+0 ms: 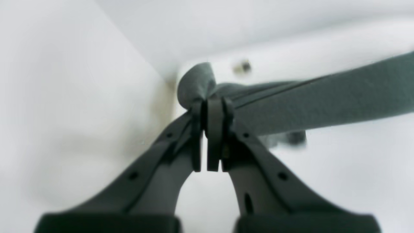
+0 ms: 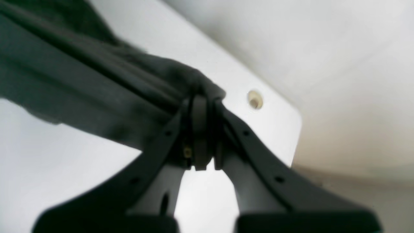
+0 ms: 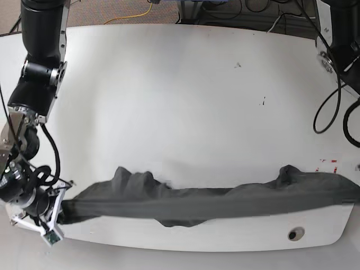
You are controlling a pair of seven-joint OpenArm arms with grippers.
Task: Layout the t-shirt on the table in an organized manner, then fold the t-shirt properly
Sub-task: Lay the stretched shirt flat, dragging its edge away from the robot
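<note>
Along the near edge of the table (image 3: pixel 169 84) we see the t-shirt (image 3: pixel 197 203) stretched lengthwise between both arms, our left gripper (image 1: pixel 212 110) clamped on one end and our right gripper (image 2: pixel 202 103) clamped on the other, neither nearer its middle.

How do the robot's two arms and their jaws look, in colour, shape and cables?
Both grippers, left gripper and right gripper, are matte black plastic. Their curved jaws taper to flat pads and carry small round holes. In the base view, the right arm is a thick black cylinder with black cables looping beside its wrist. The left arm is mostly out of frame.
</note>
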